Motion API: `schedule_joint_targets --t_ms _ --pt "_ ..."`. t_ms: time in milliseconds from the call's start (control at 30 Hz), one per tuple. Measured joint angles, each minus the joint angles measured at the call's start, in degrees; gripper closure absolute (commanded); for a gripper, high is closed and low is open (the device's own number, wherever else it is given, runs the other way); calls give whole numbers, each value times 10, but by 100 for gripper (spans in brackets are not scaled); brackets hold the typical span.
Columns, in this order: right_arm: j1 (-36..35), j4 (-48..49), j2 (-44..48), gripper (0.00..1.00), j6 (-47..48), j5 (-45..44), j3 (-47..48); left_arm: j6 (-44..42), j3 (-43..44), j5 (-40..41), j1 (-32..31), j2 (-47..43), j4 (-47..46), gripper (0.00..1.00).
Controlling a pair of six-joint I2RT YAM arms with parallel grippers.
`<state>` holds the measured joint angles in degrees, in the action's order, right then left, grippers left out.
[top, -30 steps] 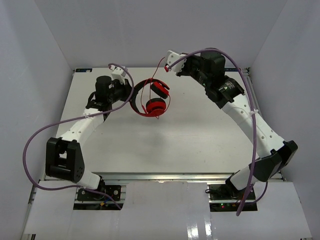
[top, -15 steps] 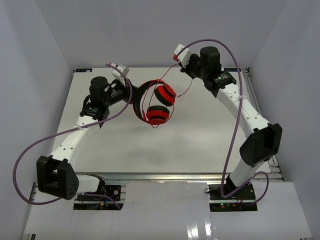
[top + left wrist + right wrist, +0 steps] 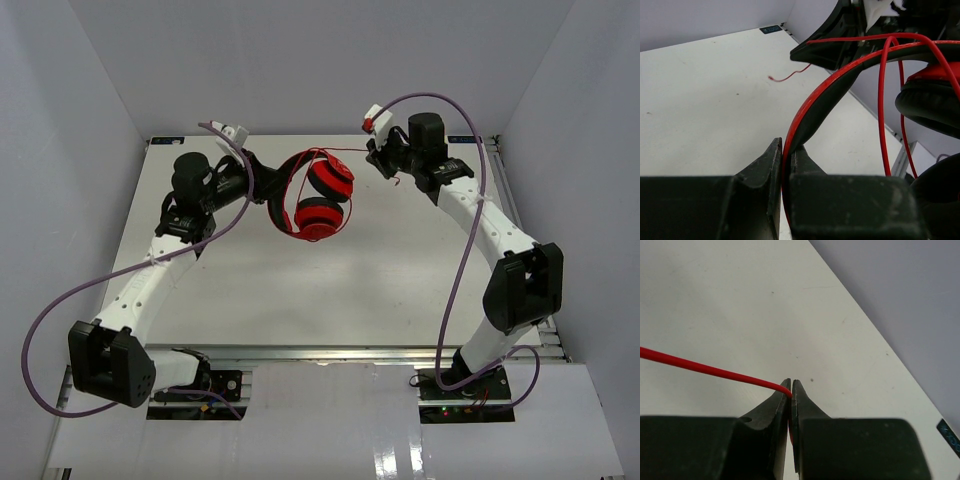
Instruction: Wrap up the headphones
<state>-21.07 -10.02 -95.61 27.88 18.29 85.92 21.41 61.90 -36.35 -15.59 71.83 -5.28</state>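
The red headphones hang above the table, ear cups with black pads lowest. My left gripper is shut on the red-and-black headband, which is pinched between the jaws in the left wrist view. One black ear pad shows at the right there. The thin red cable runs taut from the top of the headphones to my right gripper. In the right wrist view the jaws are shut on the cable. Loops of cable lie over the headband. The cable's loose end dangles beyond the right gripper.
The white table is boxed in by pale walls on the left, back and right. Thick purple arm cables arch over both arms. The arm bases stand at the near edge.
My right gripper has moved down with the cable, pulling it taut across the top of the headphones. My left gripper has carried the headphones slightly right.
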Motion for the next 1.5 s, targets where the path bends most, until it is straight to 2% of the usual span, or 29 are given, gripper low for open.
schedule_joint_targets --t_ms 300,667,967,1167,1367,1500 --pt "6 61 39 92 -54 90 -95 52 37 -25 0 45 -25 100" --pt "2 85 60 92 -78 125 -97 72 62 -46 -8 121 -40 100" --pt "0 94 61 92 -82 114 -100 58 85 -46 -15 124 -21 100" --pt "21 130 78 92 -101 144 -115 34 96 -42 -15 124 0 100" --pt "45 162 82 92 -154 202 -68 -8 96 -21 -15 124 36 100" --pt "65 187 62 92 -202 250 18 -48 96 15 -22 130 66 100"
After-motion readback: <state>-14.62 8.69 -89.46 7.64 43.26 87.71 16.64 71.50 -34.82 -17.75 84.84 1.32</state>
